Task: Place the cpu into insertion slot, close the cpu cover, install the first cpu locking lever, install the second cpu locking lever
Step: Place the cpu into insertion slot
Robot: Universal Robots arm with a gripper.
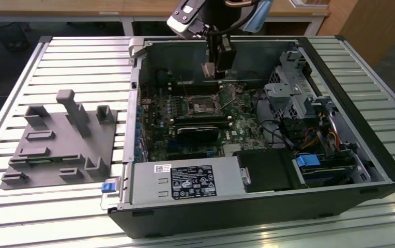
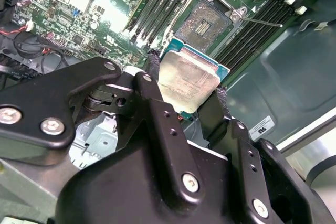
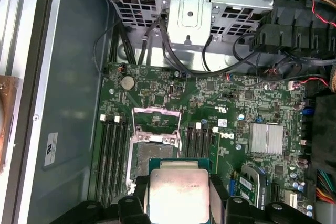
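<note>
My gripper is shut on the cpu, a flat square chip with a dull silver-tan top and a green edge, pinched between the two black fingers. In the first wrist view the cpu hangs over the near edge of the insertion slot. The slot's dark centre lies bare inside its silvery rim. The cpu cover stands open at the slot's far side, and a thin locking lever sticks out beside it. In the exterior view the gripper hovers above the slot inside the computer case.
Long black memory slots flank the socket on both sides. A metal drive cage with cables stands on the exterior view's right, and a power supply sits at the front. A grey fixture block rests on the slatted table beside the case.
</note>
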